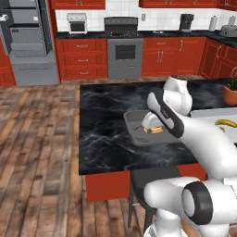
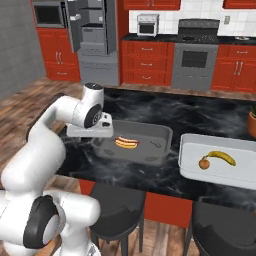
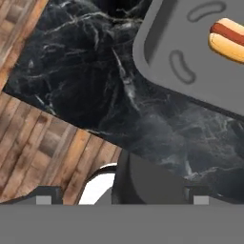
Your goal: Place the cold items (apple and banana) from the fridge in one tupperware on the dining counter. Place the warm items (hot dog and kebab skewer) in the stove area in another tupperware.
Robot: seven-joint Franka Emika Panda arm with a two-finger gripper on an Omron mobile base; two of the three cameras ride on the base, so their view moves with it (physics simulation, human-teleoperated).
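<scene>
On the dark marble dining counter (image 2: 200, 112) sits a grey tupperware (image 2: 150, 131) with the hot dog (image 2: 126, 143) inside it. To its right, a white tupperware (image 2: 240, 172) holds the apple (image 2: 204, 163) and the banana (image 2: 222, 157). My gripper (image 2: 92, 135) hangs over the counter just off the grey tupperware's left end, open, with nothing between its fingers. In the hand view the gripper (image 3: 122, 200) looks down at the counter's edge, with the grey tupperware (image 3: 162, 43) and hot dog (image 3: 228, 40) at the upper right. The kebab skewer is on the back counter, right of the stove.
Two dark stools (image 2: 117, 207) (image 2: 225, 230) stand under the counter's near edge. A potted plant (image 1: 230, 92) is at the counter's far right. The stove (image 2: 195, 52) and the open fridge (image 2: 95, 30) line the back wall across a wooden floor (image 1: 37, 152).
</scene>
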